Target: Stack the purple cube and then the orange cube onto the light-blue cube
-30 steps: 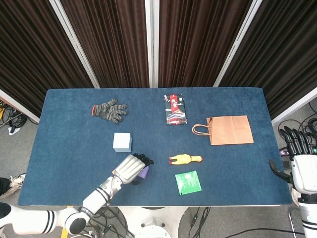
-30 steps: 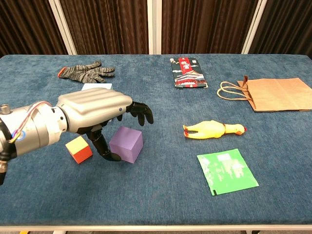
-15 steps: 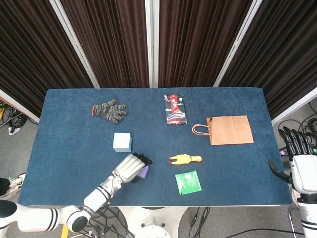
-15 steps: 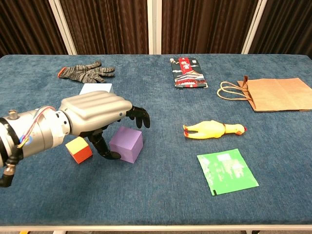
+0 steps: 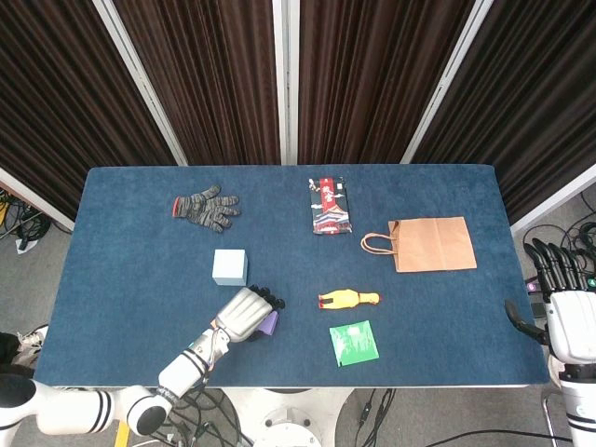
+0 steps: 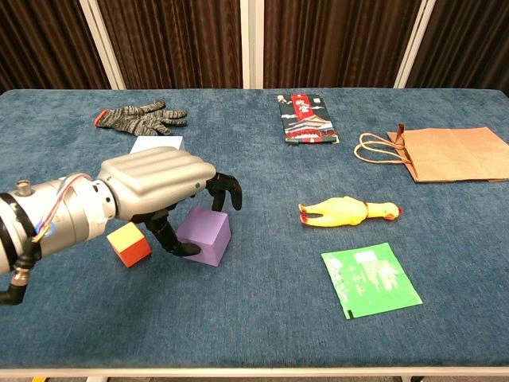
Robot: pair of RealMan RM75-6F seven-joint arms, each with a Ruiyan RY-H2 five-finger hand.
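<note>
The purple cube (image 6: 205, 237) rests on the blue table near its front edge, and only a sliver of the purple cube (image 5: 271, 325) shows in the head view. My left hand (image 6: 159, 187) arches over it and grips it, the fingers hooked on its far top edge and the thumb pressed to its near left face. The orange cube (image 6: 129, 243) stands just left of the thumb, under my forearm. Behind my left hand (image 5: 247, 315) sits the light-blue cube (image 5: 230, 267), mostly hidden in the chest view. My right hand (image 5: 568, 307) hangs open off the table's right edge.
A grey glove (image 5: 207, 208) lies at the back left. A dark printed packet (image 5: 330, 206) and a brown paper bag (image 5: 430, 244) lie at the back right. A yellow rubber chicken (image 5: 348, 299) and a green sachet (image 5: 354, 343) lie right of the purple cube.
My left hand's fingers have curled down and closed onto the purple cube, which has shifted slightly left. The right hand has not moved.
</note>
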